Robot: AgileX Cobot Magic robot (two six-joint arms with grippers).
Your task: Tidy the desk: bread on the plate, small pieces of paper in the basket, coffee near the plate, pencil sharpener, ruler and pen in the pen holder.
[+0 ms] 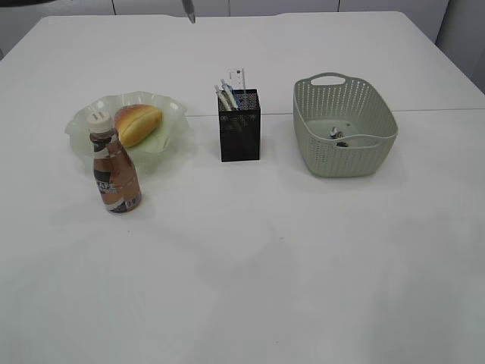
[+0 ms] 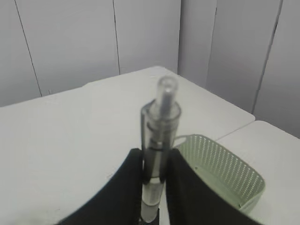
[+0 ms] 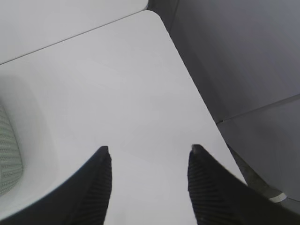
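Observation:
My left gripper (image 2: 154, 157) is shut on a clear grey pen (image 2: 161, 112), held upright high over the desk (image 2: 70, 140). A thin dark tip (image 1: 189, 11) shows at the top edge of the exterior view. My right gripper (image 3: 147, 150) stands open and empty over the desk's far corner. The bread (image 1: 138, 123) lies on the plate (image 1: 170, 140), and the coffee (image 1: 115, 168) stands in front of it. The pen holder (image 1: 239, 135) holds the ruler (image 1: 238, 79) and pens. Small pieces of paper (image 1: 336, 134) lie in the basket (image 1: 345, 159). No pencil sharpener shows.
The basket's rim (image 2: 225, 168) is below and right of the left gripper, and its wall (image 3: 7, 159) is at the left edge of the right wrist view. The desk's edge and the grey floor (image 3: 243, 70) lie to the right.

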